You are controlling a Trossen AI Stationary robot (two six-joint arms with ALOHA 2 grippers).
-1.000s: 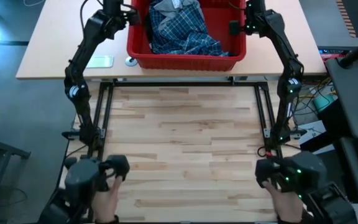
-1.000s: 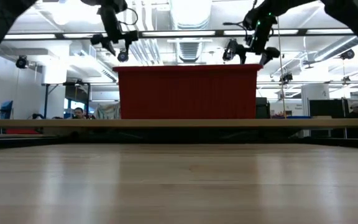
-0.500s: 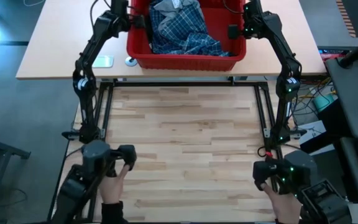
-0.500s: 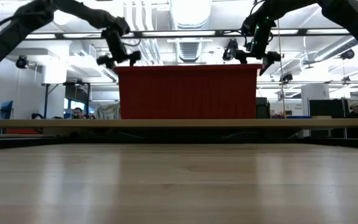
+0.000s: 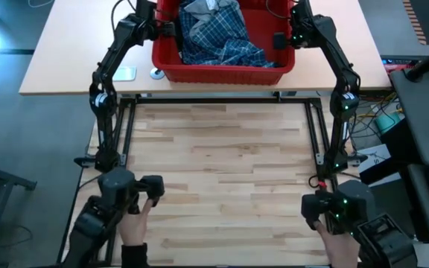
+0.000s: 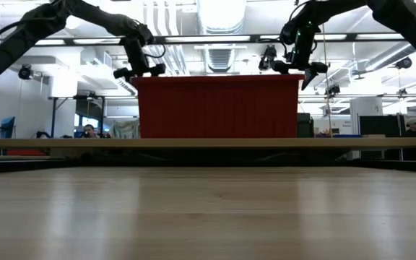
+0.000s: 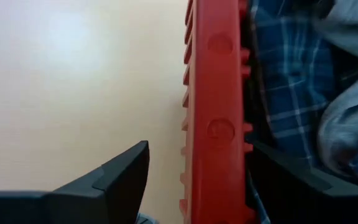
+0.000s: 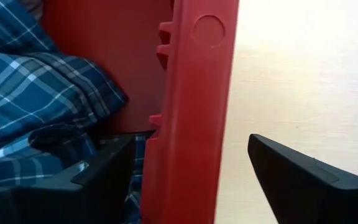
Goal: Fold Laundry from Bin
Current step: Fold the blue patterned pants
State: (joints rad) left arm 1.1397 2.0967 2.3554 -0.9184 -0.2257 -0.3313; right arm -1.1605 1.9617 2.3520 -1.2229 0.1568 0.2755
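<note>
The red bin [image 5: 222,73] stands on the beige table beyond the wooden one. The laundry lies in it: a blue-and-white plaid shirt [image 5: 218,33] with a light grey garment [image 7: 347,118] beside it. My left gripper [image 7: 197,152] is open astride the bin's left rim [image 7: 216,93], one finger outside and one inside. My right gripper [image 8: 191,146] is open astride the right rim [image 8: 197,74] in the same way, with a gap showing on both sides. The low view shows both grippers [image 6: 139,71] [image 6: 295,66] at rim height. My left gripper's inner finger [image 7: 278,174] stands right against the inner side of the bin's left rim; whether it touches, I cannot tell. The outer finger stands apart from the wall.
The wooden table [image 5: 222,164] lies between the bin and the near edge. A small flat object [image 5: 121,73] and a round one [image 5: 157,73] lie on the beige table left of the bin. A person's hands [image 5: 132,223] hold control handles at the near edge.
My left gripper has come down and moved toward the bin, from above and left of its left rim to astride that rim. The bin and the laundry have kept still.
</note>
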